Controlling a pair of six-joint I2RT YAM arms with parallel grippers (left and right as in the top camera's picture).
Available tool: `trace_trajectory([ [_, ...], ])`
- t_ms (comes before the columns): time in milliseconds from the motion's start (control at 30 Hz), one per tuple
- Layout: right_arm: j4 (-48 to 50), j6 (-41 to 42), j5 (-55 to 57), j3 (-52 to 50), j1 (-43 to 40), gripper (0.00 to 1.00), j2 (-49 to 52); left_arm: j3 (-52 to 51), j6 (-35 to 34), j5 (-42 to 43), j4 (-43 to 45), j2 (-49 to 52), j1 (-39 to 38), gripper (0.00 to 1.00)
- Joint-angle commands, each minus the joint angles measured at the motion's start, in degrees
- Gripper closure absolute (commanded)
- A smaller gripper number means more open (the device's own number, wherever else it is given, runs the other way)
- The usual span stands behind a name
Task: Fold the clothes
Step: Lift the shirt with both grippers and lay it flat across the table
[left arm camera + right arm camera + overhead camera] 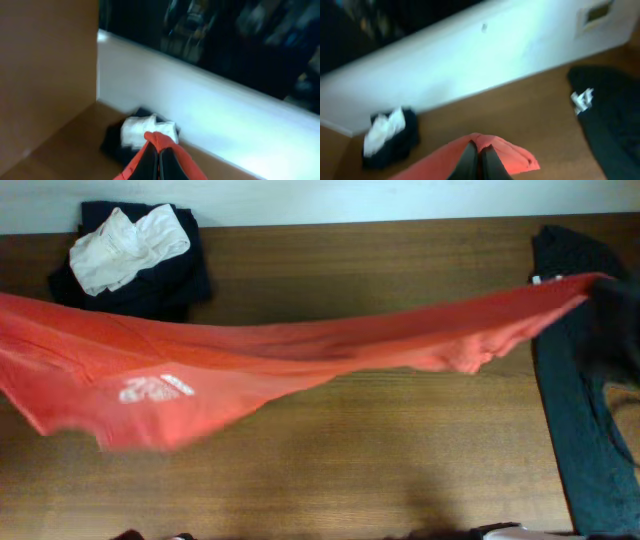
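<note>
Stretching L to R over the table, the red shirt hung as one long band, w/ you holding it at both ends. Your left gripper was clenched on a fold of the red fabric, cloth bunched at the tips; your right gripper pinched another fold the same way. The wide end w/ the white print sagged at the left, nearer side; the narrow end rose toward the far right, over the dark grey garment lying flat at the right edge. Far left sat a dark garment w/ a white garment bunched on top. Shirt edges were blurred overhead, so can't tell if the left end touched the table.
</note>
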Motion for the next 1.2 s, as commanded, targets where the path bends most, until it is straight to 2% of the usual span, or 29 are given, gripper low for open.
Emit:
trace_trajectory([
  [0, 1.31, 3.17, 9.42, 2.36, -0.24, 0.96, -2.16, 0.42, -3.58, 3.67, 4.66, -2.01, 0.09, 1.0],
  [133, 1.18, 4.28, 11.08, 2.29, -0.24, 0.96, -0.35, -0.7, -5.73, 4.15, 5.7, 0.15, 0.09, 1.0],
  [233, 1.03, 4.63, 11.13, 2.29, -0.24, 0.96, 3.56, -3.76, -5.73, 4.55, 4.81, 5.33, 0.09, 1.0],
  [367, 1.07, 4.61, 11.28, 2.29, -0.96, 0.96, 15.67, -9.94, -5.68, 9.51, 4.31, 16.44, -0.42, 1.0],
  [533, 2.95, 4.59, 6.47, 2.29, -7.43, 0.96, 32.72, -12.5, -2.45, 9.49, 4.66, 33.99, -9.49, 1.0],
  [667, 10.21, 3.48, 2.34, 2.29, -10.05, 0.96, 44.33, -12.5, -2.43, 7.72, 15.23, 48.17, -16.24, 1.0],
  [733, 13.77, 1.49, 1.42, 2.29, -10.05, 0.94, 46.49, -12.5, -2.45, 7.69, 21.07, 53.83, -18.32, 1.0],
  [833, 16.15, 0.92, 1.38, 2.27, -11.17, 0.88, 46.69, -12.5, -2.47, 5.84, 25.66, 56.35, -19.19, 1.0],
  [1000, 16.02, 0.92, 1.57, 0.2, -12.66, 0.96, 46.86, -12.5, -2.47, 4.87, 24.68, 56.39, -19.52, 1.0],
  [1067, 15.98, 0.92, 1.31, -1.55, -12.94, 0.95, 46.86, -12.5, -2.45, 4.87, 23.19, 56.39, -19.85, 1.0],
  [1133, 15.98, 0.39, -0.94, -3.48, -12.94, 0.62, 46.86, -12.52, -2.45, 4.83, 22.4, 56.48, -20.39, 1.0],
  [1167, 16.24, -0.72, -2.16, -4.5, -12.92, 0.54, 46.9, -12.55, -2.45, 4.81, 22.34, 56.5, -20.57, 1.0],
])
